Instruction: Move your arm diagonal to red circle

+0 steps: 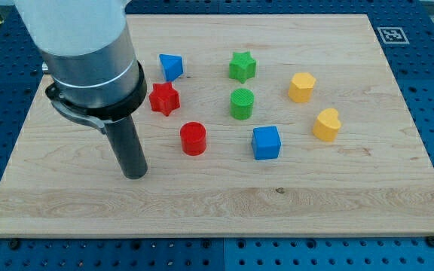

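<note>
Positioning needs care: my tip (135, 175) rests on the worktop (398, 203) toward its left edge, near the red circle (193, 138) and slightly lower, apart from it. Stop diagonally off that block without contact. No jaws fitted. Red star (164, 98) and blue cube (266, 142) stand close by; path appears clear.

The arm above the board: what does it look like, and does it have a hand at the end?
No hand. The arm is a fat white cylinder with a grey metallic band, then a black ring-shaped collar. From that hangs a straight, smooth black rod ending in my tip, blunt and round. No cables or markings show on it.
</note>
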`<state>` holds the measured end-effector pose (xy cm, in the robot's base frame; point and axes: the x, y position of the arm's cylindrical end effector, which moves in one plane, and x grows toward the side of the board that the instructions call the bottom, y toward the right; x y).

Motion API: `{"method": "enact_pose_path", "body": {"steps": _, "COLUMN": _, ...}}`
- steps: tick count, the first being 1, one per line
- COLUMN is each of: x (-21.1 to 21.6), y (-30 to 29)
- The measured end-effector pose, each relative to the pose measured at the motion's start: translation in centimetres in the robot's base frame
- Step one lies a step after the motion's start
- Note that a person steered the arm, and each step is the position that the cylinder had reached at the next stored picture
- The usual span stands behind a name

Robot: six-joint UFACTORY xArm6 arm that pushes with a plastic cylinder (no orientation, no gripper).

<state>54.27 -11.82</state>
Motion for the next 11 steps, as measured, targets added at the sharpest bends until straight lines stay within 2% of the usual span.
{"method": "enact_pose_path", "body": {"steps": 2, "x": -0.1, "y": 0.0}}
{"method": "enact_pose_path", "body": {"steps": 3, "x": -2.7, "y": -0.4}}
{"method": "enact_pose_path", "body": {"steps": 4, "x": -2.7, "y": -0.4}}
{"method": "enact_pose_path", "body": {"steps": 5, "x": -0.1, "y": 1.4}}
{"method": "enact_pose_path", "body": {"steps": 6, "x": 1.8, "y": 5.6}}
{"method": "enact_pose_path", "body": {"steps": 7, "x": 1.7, "y": 10.6}}
{"method": "enact_pose_path", "body": {"steps": 9, "x": 1.7, "y": 11.3}}
{"method": "enact_pose_path", "body": {"steps": 11, "x": 0.6, "y": 15.7}}
